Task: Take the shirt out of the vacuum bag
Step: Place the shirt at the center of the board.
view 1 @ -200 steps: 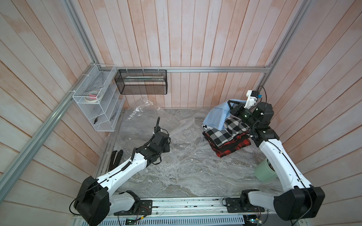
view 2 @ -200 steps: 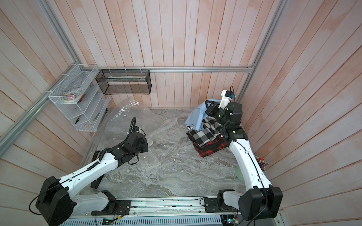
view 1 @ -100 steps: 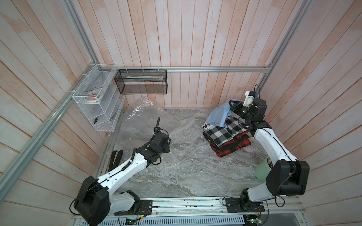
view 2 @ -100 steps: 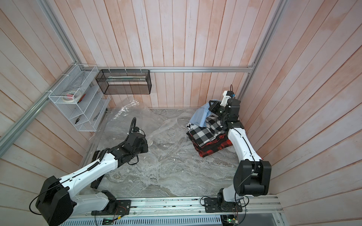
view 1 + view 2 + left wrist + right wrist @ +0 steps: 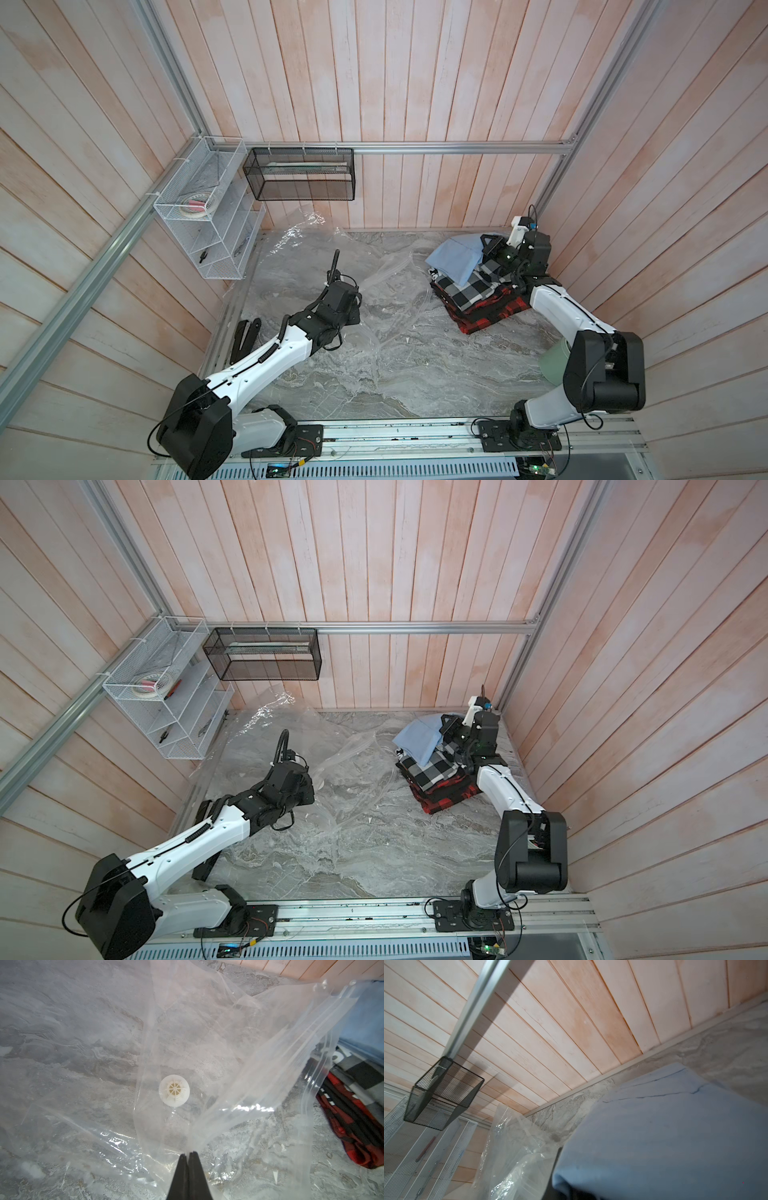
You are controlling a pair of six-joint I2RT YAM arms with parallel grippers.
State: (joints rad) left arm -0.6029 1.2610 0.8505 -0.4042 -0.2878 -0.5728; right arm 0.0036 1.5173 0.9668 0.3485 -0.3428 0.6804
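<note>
One blue shirt [image 5: 455, 259] lies outside the vacuum bag [image 5: 218, 1053], atop plaid clothes [image 5: 473, 297].

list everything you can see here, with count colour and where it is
vacuum bag: one, clear, spread over the table's middle and back left
valve: one, white, on the vacuum bag
blue shirt: one, light blue, atop the folded pile, back right
plaid garments: two seen, black-white over red-black, that pile
wire rack: one, white, left wall
mesh basket: one, black, back-wall rail
tape roll: one, pale, in the wire rack
cup: one, green, beside the right arm
table: one, grey marbled, under everything
left end effector: one, black, shut on the vacuum bag
right end effector: one, black, shut on the blue shirt
</note>
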